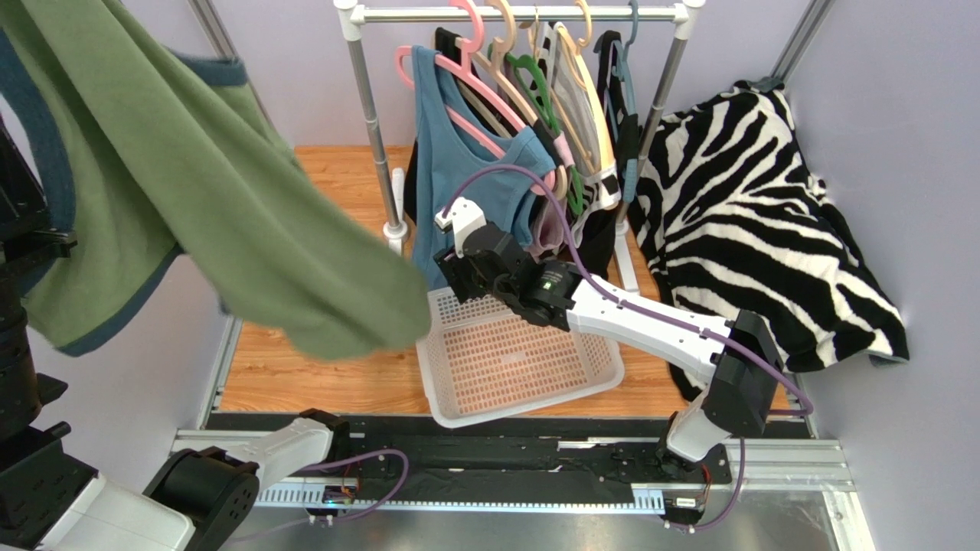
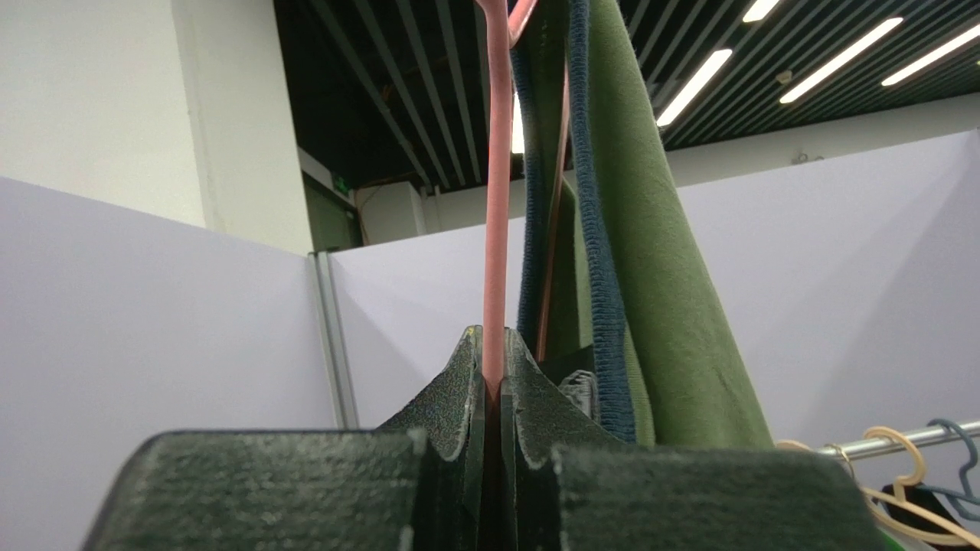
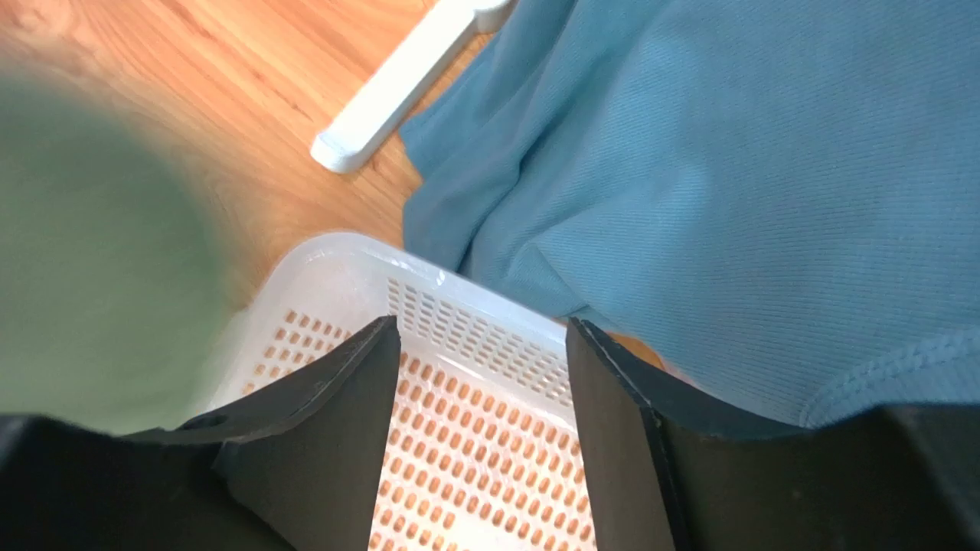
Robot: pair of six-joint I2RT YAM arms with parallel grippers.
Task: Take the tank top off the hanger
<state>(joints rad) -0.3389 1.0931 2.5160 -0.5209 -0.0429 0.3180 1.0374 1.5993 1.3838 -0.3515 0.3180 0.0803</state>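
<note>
The left gripper (image 2: 492,385) clamps the pink hanger (image 2: 496,230) — hook cut off — right gripper (image 3: 483,344) spread above basket (image 3: 336,257).

One basket (image 1: 518,356), several garments (image 1: 230,207) — maybe seven hangers (image 1: 583,98)

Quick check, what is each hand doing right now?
Left hand: closed on the pink hanger carrying the green tank top.
Right hand: open, empty, over the white basket.
</note>
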